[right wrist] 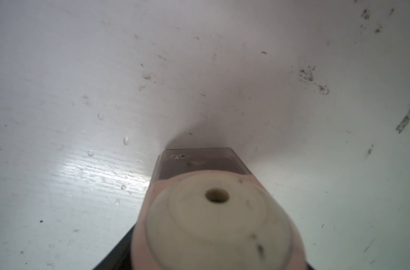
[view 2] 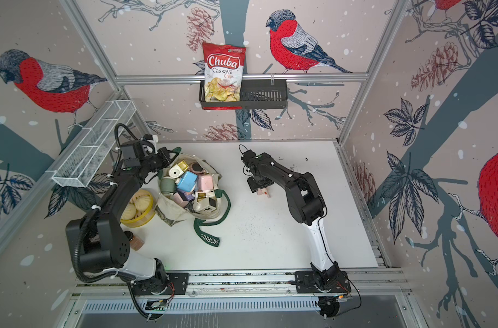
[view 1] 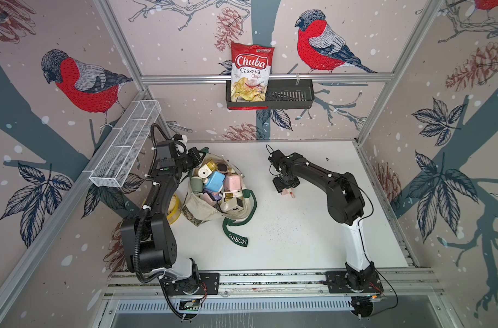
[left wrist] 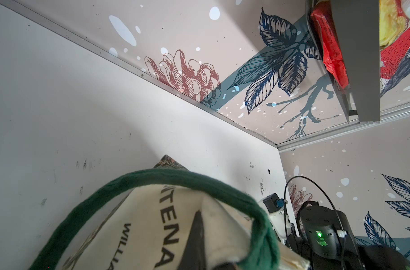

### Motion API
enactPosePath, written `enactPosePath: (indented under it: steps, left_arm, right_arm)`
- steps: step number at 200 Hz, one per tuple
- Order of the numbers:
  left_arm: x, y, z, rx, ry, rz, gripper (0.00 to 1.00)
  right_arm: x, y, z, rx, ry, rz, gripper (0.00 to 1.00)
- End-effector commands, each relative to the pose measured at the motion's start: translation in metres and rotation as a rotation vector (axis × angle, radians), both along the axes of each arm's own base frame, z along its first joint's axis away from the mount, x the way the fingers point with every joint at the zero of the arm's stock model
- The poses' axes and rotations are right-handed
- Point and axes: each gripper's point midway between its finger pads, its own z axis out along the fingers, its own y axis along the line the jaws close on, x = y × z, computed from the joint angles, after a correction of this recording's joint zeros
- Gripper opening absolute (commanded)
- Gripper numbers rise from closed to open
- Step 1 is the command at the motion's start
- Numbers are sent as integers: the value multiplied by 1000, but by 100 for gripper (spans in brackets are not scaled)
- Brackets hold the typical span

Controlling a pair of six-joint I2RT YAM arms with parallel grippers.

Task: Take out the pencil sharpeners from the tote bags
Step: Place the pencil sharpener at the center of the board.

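The cream tote bag lies open at the table's left, filled with several pastel pencil sharpeners, among them a blue one and a pink one. My left gripper is shut on the bag's far rim. In the left wrist view a dark finger presses the canvas under the green handle. My right gripper is closing on a pink pencil sharpener just above the table, to the right of the bag, with its dark drawer toward the table.
A yellow bowl of pale discs sits left of the bag, partly under my left arm. The handle lettered MORRIS trails toward the front. A chips bag stands in a black basket on the back wall. A white wire basket hangs on the left wall.
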Motion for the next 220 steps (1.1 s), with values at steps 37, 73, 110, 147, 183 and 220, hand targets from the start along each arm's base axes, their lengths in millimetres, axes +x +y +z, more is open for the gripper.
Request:
enactPosePath:
  steps: [37, 73, 110, 147, 183, 220]
  left_arm:
    - [10, -1, 36, 5, -153, -30, 0]
    - [11, -1, 33, 2, -152, -28, 0]
    - [14, -1, 25, -9, -129, -33, 0]
    - [13, -1, 27, 2, -134, -28, 0]
    - [14, 0, 25, 2, -129, -27, 0]
    - [13, 0, 26, 3, -132, -26, 0]
  right_arm:
    - [23, 10, 34, 92, -185, -22, 32]
    - [52, 36, 46, 128, -193, -29, 26]
    - [89, 59, 49, 195, -184, -113, 25]
    - [106, 66, 37, 252, -178, -180, 25]
    - [116, 70, 34, 297, -191, -209, 28]
    - [119, 69, 19, 286, -165, -225, 32]
